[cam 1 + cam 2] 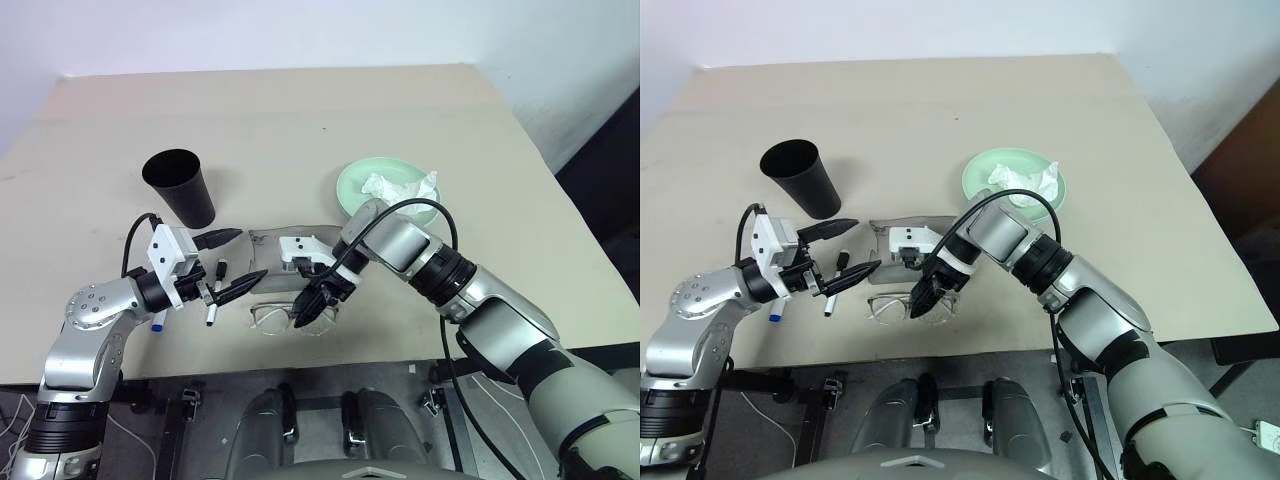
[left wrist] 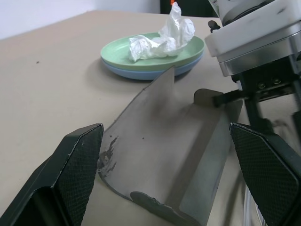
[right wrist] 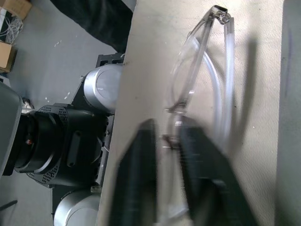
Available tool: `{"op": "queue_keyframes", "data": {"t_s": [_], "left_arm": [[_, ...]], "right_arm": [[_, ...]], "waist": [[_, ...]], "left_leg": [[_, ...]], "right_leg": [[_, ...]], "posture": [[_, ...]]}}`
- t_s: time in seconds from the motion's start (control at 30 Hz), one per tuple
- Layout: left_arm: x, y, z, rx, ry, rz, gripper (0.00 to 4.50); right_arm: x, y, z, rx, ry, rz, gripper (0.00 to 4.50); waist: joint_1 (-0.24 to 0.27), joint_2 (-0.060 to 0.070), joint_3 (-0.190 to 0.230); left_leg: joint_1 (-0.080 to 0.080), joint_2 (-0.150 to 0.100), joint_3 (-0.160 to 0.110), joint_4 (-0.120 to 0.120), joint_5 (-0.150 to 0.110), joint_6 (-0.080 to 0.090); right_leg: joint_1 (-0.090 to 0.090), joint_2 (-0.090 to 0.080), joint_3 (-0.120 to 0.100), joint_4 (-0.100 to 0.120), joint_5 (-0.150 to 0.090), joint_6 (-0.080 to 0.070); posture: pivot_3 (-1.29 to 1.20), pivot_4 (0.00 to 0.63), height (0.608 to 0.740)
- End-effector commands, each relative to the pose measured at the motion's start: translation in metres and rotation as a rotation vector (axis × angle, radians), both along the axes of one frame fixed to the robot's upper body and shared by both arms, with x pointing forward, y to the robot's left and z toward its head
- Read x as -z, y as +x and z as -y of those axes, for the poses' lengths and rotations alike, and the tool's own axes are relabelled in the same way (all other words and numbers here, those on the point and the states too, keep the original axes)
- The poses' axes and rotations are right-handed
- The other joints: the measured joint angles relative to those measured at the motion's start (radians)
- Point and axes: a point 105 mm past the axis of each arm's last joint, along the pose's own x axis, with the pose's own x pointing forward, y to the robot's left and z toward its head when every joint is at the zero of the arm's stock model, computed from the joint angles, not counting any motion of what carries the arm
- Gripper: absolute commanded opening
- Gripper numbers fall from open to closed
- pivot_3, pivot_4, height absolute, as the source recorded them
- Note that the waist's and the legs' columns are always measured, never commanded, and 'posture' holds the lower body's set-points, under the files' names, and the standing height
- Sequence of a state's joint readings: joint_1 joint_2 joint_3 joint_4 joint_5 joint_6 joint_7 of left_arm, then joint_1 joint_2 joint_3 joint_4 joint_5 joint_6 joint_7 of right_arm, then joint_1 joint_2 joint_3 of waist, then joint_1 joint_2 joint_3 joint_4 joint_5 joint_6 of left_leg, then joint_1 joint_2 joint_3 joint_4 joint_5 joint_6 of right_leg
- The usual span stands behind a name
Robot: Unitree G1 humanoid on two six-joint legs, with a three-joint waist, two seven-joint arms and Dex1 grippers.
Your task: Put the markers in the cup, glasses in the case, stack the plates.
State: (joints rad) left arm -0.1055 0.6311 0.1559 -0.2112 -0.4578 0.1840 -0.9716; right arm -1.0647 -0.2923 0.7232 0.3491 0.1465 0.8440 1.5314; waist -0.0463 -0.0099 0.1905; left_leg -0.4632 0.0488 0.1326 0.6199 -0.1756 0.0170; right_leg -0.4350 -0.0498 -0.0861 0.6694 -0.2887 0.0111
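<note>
The right gripper (image 3: 167, 146) has its jaws pinching the glasses (image 1: 290, 318) at the bridge, near the surface's (image 1: 300, 110) front edge, just before the open grey case (image 2: 164, 160). The left gripper (image 1: 232, 262) holds its jaws spread, empty.

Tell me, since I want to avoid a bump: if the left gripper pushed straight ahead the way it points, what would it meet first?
Probably the open grey case: it lies straight ahead of the left gripper, between its open fingers, with the right gripper beyond, though depth is hard to judge.
</note>
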Motion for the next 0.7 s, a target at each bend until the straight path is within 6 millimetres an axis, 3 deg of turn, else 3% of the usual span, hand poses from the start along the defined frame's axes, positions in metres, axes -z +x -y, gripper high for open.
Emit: {"op": "queue_keyframes", "data": {"t_s": [0.03, 0.2, 0.4, 0.6, 0.7], "left_arm": [[-0.008, -0.003, 0.004, 0.019, 0.019, 0.036, 4.5], [-0.008, -0.003, 0.004, 0.019, 0.015, 0.034, 4.5], [-0.007, -0.005, 0.0, 0.011, 0.038, 0.038, 4.5], [-0.009, -0.012, -0.017, -0.041, 0.049, 0.04, 4.5], [-0.008, -0.018, -0.02, -0.056, 0.045, 0.031, 4.5]], "right_arm": [[-0.016, 0.003, -0.004, 0.002, 0.043, 0.026, 0.04], [-0.028, 0.004, 0.002, 0.01, 0.072, 0.024, 0.04], [-0.092, 0.0, 0.026, -0.033, 0.314, 0.013, 0.04], [-0.123, 0.027, 0.041, 0.041, 0.409, 0.065, 0.04], [-0.122, 0.038, 0.037, 0.052, 0.402, 0.097, 0.04]], "waist": [[0.0, 0.0, 0.0], [0.001, 0.0, 0.0], [0.002, 0.0, 0.0], [-0.011, 0.0, 0.0], [-0.016, 0.0, 0.0]], "left_leg": [[0.0, 0.0, 0.0, 0.0, 0.0, 0.0], [0.0, 0.0, 0.0, 0.0, 0.0, 0.0], [-0.002, 0.0, 0.001, -0.001, 0.0, 0.0], [0.0, 0.0, 0.001, -0.005, 0.0, 0.0], [-0.001, 0.0, 0.002, -0.006, 0.0, -0.001]], "right_leg": [[0.0, 0.0, 0.0, 0.0, 0.0, 0.0], [0.0, 0.0, 0.0, 0.0, 0.0, 0.0], [0.0, -0.001, 0.0, -0.001, 0.0, 0.0], [0.001, -0.001, 0.0, -0.003, 0.0, 0.0], [0.0, -0.001, 0.0, -0.003, 0.0, 0.0]], "posture": [[0.0, 0.15, 0.715], [0.0, 0.15, 0.715], [0.0, 0.15, 0.715], [0.0, 0.15, 0.715], [0.0, 0.15, 0.715]]}}
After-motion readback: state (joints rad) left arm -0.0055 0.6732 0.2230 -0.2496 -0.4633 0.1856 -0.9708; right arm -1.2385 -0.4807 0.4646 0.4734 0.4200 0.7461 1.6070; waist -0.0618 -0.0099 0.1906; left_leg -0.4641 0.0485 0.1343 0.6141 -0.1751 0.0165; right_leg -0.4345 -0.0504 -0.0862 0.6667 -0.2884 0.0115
